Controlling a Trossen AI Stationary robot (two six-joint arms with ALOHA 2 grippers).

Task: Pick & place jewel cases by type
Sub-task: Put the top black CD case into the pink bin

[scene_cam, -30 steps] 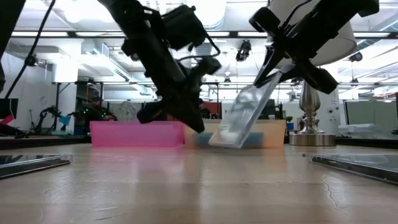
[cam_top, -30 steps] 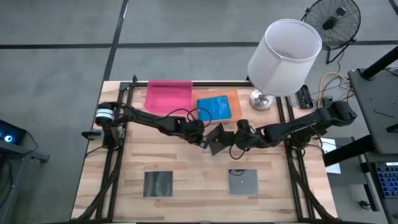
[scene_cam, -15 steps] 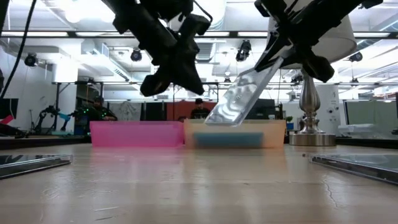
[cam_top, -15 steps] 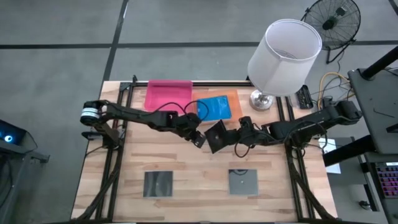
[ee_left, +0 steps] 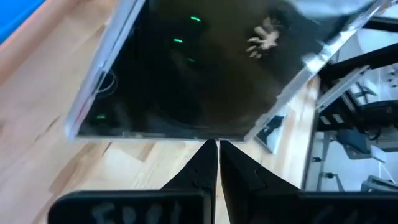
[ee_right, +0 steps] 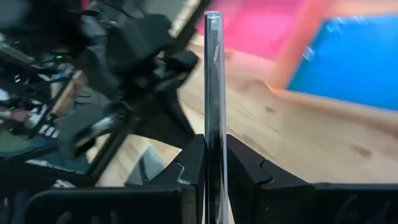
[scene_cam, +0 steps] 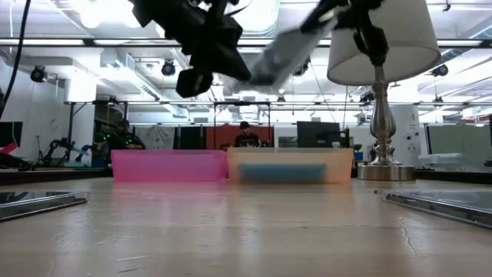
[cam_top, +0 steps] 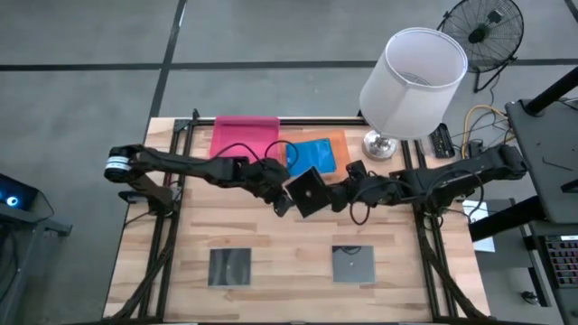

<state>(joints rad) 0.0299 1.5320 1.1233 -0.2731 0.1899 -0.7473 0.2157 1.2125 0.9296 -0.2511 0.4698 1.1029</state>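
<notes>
While held edge-on between right gripper (ee_right: 214,163) fingers, dark case (cam_top: 308,191) hangs tilted above mid-table, just before orange tray (cam_top: 336,137). Left gripper (ee_left: 217,163) pinched shut, empty, just beside case. Blue case (cam_top: 312,155) in orange tray. Two dark cases (cam_top: 230,266) (cam_top: 353,264) flat near front edge. Pink tray (cam_top: 244,139) beside orange.

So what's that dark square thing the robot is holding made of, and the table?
The dark square case, pinched by the right gripper, looks like hard glossy plastic: its face mirrors lights and its thin edge is see-through. The table looks like pale wood in joined planks, with visible grain and a smooth, slightly shiny finish.
</notes>
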